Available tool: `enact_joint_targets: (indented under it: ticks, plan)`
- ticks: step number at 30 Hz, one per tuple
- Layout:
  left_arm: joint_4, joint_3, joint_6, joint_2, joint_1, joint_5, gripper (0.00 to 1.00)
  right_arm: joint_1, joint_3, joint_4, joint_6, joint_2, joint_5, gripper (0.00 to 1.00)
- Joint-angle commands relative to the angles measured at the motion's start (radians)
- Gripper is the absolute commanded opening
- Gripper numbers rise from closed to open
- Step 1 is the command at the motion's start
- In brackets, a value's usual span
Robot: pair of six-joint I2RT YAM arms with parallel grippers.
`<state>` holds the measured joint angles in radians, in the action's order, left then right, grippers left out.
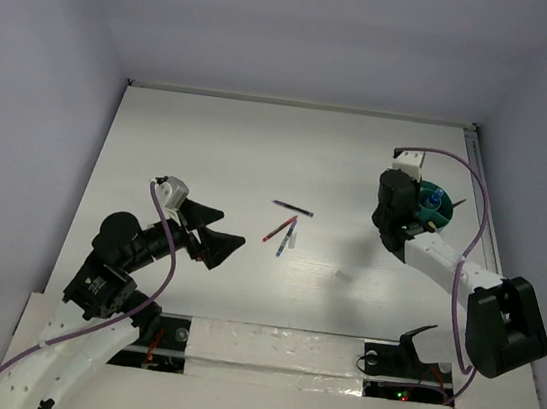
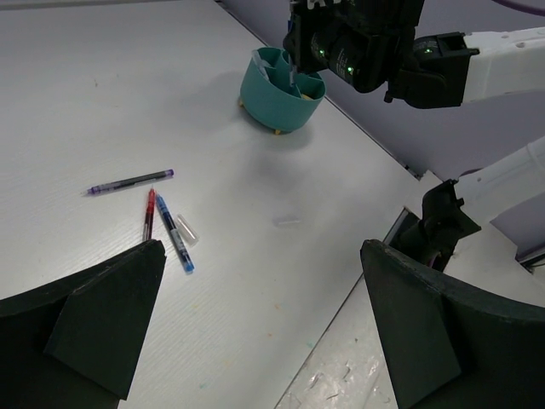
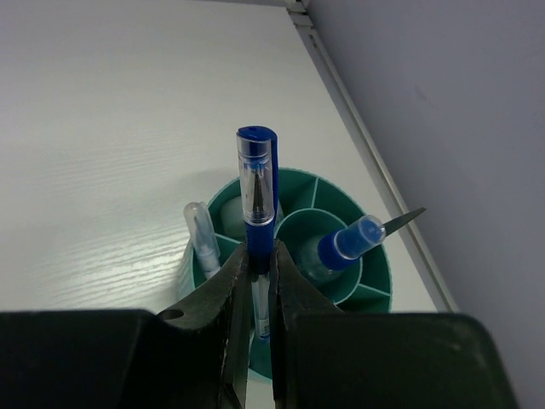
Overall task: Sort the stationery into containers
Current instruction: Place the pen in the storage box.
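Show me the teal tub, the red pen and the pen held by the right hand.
teal tub (image 2: 274, 106), left wrist view, outer wall.
red pen (image 2: 149, 215), left wrist view, mid-barrel.
held blue pen (image 3: 256, 189), right wrist view, clear upper part.

The flat white wood-grain counter (image 1: 211, 146) is boxed in on three sides by plain pale grey-lilac walls (image 1: 307, 27). A thin pale rail (image 1: 478, 161) is fitted along its right edge. Everything's lit pretty evenly, only soft shadows are thrown.

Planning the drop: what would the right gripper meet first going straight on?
Probably the teal tub, directly beyond the right gripper and its gripped blue pen; depth is unclear.
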<state>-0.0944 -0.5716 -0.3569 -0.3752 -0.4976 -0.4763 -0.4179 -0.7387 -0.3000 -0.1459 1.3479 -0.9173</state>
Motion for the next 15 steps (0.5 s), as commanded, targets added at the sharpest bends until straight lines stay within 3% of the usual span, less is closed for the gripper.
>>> enact_joint_targets:
  ticks: [1,7,9,10,15]
  plan:
    - [0.025,-0.043,0.009,0.012,-0.006,0.01,0.99,0.004,0.01,-0.045,0.071,0.025,0.018,0.0]
    - [0.025,-0.043,0.009,0.007,-0.006,0.01,0.99,0.004,0.022,0.021,0.166,0.019,0.014,0.01]
    - [0.025,-0.043,0.01,0.005,-0.006,0.011,0.99,0.004,0.022,0.053,0.196,0.014,0.018,0.13]
    - [0.025,-0.042,0.01,0.005,-0.006,0.011,0.99,0.004,0.016,0.099,0.209,0.016,0.017,0.24]
    - [0.025,-0.042,0.009,0.004,-0.006,0.011,0.99,0.004,-0.059,0.297,0.327,0.02,-0.015,0.51]
